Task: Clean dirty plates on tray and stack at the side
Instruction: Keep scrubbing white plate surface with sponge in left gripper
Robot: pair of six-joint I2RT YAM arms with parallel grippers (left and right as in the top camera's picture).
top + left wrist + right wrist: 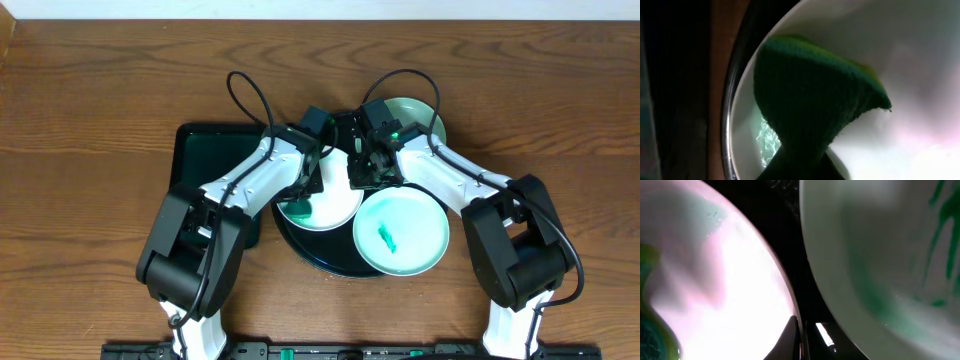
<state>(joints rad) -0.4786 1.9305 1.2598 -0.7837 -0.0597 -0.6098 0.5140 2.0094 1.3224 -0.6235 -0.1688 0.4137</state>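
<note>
While the left gripper (300, 203) pinches a green sponge (815, 100) against the white plate (338, 207) on the round black tray (300, 248), the right gripper (362, 176) sits at that plate's rim, its grip unclear.

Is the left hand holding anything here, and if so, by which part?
A green sponge, apparently pinched at its narrowed near end, where it tapers toward the camera. Its broad end presses on the white plate.

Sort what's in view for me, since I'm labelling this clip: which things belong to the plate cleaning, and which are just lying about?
Job: white plate, front mint plate, rear mint plate, round black tray, green sponge.
Lying about: rectangular black tray.
</note>
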